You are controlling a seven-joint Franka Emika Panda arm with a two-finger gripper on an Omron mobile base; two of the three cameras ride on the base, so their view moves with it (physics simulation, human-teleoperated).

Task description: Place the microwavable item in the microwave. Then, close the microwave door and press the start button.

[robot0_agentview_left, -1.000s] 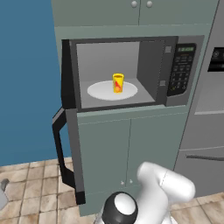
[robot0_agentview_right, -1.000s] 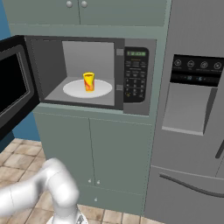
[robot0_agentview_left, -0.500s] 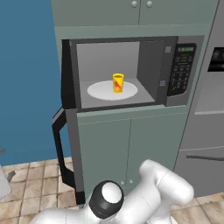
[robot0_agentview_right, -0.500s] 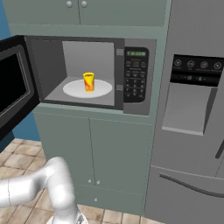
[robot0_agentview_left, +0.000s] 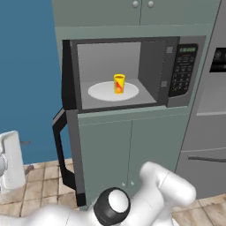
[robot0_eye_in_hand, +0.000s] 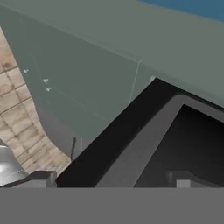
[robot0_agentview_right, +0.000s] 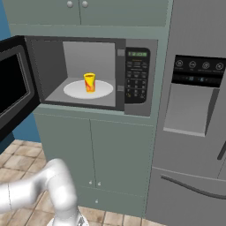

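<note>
The big white arm (robot0_agentview_left: 145, 203) has swung low and off to the left in the last second. Before, just its elbow showed in front of the green cabinet doors (robot0_agentview_left: 128, 154). Now it bends down near the tile floor (robot0_agentview_right: 22, 159), toward the open microwave door (robot0_agentview_left: 66, 145). I think the robot is getting ready to push that door shut.

The microwave (robot0_agentview_right: 95, 75) has not changed. Its door hangs wide open to the left. The small yellow cup (robot0_agentview_left: 119, 84) stands upright on the white turntable (robot0_agentview_left: 99, 92), just as it did a second ago. So the first job looks done. Closing the door and pressing start on the keypad (robot0_agentview_right: 136, 77) are left.

The claw (robot0_eye_in_hand: 109, 181) is spread as wide as it goes. It holds nothing. Its tips sit close to the door's dark frame, but I cannot tell if they touch it.
</note>
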